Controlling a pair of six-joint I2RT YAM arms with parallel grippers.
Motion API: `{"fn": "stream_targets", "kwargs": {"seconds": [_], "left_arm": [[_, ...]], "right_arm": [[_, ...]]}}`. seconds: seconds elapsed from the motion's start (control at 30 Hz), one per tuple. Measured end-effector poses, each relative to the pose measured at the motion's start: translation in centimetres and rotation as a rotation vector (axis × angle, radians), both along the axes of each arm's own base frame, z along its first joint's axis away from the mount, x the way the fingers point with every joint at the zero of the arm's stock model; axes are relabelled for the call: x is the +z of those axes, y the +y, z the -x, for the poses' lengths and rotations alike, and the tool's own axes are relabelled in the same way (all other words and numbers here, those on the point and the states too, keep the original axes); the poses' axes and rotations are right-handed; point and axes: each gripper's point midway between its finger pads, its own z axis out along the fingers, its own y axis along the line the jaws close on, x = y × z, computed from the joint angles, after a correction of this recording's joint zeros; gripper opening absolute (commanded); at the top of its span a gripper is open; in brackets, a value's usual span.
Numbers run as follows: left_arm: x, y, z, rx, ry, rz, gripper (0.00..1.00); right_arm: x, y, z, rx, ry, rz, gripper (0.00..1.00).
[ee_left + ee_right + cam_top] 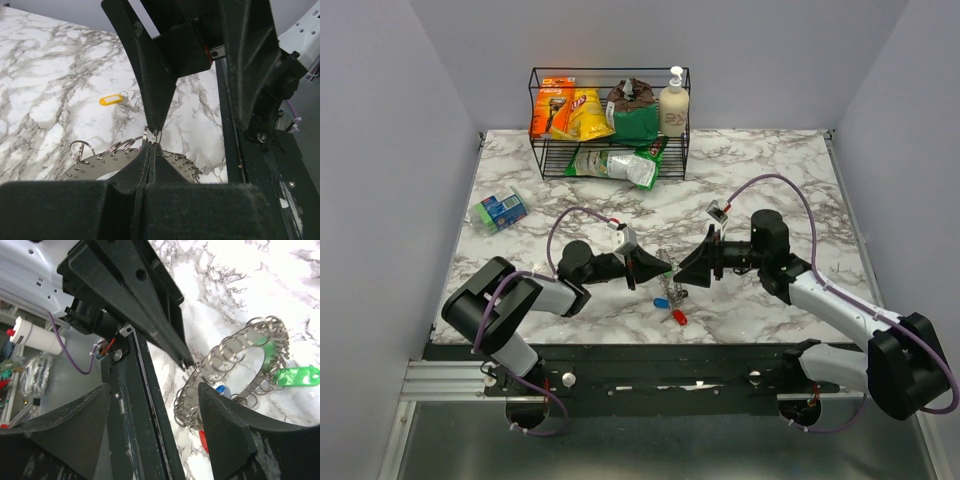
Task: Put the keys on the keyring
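one grip only: left pincer (151, 144) clamps the keyring (95, 161); right pincer (154, 390) gapes wide nearby.

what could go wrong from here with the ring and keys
The left tool pinches the keyring only at its fingertips, so the ring may twist or slip out. The open right tool sits very close to the left one; they could bump. The yellow key lies apart and could be missed.
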Motion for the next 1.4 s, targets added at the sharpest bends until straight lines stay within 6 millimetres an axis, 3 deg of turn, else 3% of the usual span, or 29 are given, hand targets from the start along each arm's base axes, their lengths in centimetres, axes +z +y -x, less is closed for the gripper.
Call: {"fn": "stream_targets", "kwargs": {"seconds": [0.37,0.7,1.1,1.4], "left_arm": [[-0.3,-0.6,1.0,-0.062,0.071,0.000,0.00],[-0.2,-0.6,1.2,-0.068,0.080,0.002,0.00],[-0.1,-0.6,1.5,-0.082,0.085,-0.001,0.00],[0.1,-0.5,1.6,-0.086,0.100,0.002,0.00]], "right_arm": [[0.2,0.3,-0.9,-0.034,0.003,-0.013,0.76],[0.5,0.4,-0.7,-0.012,-0.031,-0.040,0.56],[-0.9,0.1,0.4,0.027,-0.034,-0.043,0.51],[-1.9,-0.2,1.0,0.028,-0.035,-0.034,0.40]]}}
